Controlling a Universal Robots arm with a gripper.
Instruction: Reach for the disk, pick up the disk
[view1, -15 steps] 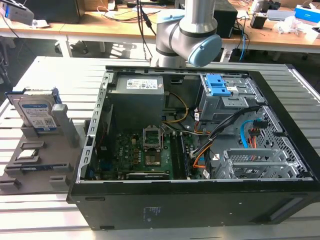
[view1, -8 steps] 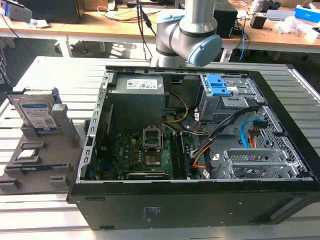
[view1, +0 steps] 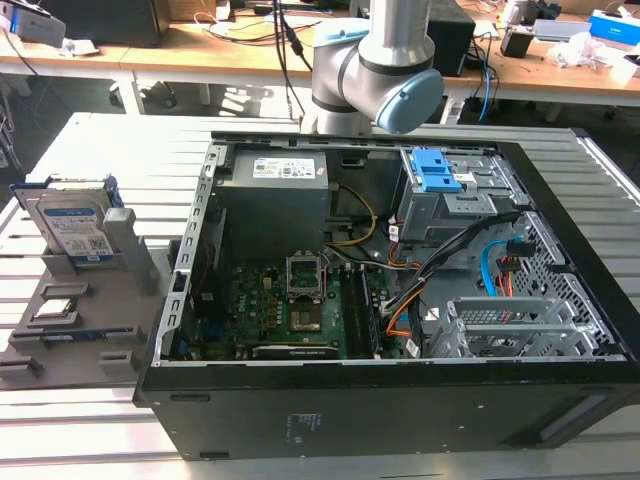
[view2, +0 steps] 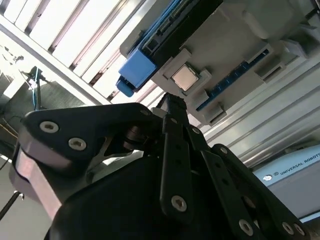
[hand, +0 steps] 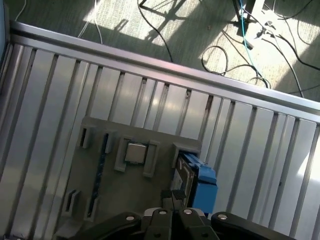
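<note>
The disk (view1: 75, 225) stands on edge in a grey holder plate (view1: 60, 330) at the exterior view's left, showing its silver face, white-and-blue label and blue frame. In both wrist views its blue-framed edge (hand: 199, 181) (view2: 137, 70) appears beyond the black fingers. My gripper (hand: 173, 196) (view2: 170, 102) hovers well above the holder, apart from the disk. Its fingertips are pressed together with nothing between them. The arm's silver elbow (view1: 385, 70) is at the top of the exterior view.
The holder plate (hand: 100, 190) also carries a square processor chip (hand: 134, 152) and a thin blue-edged memory stick (hand: 102, 165). An open computer case (view1: 400, 300) fills the middle of the slatted aluminium table (view1: 90, 150). Cables lie on the floor (hand: 220, 40) beyond the table's edge.
</note>
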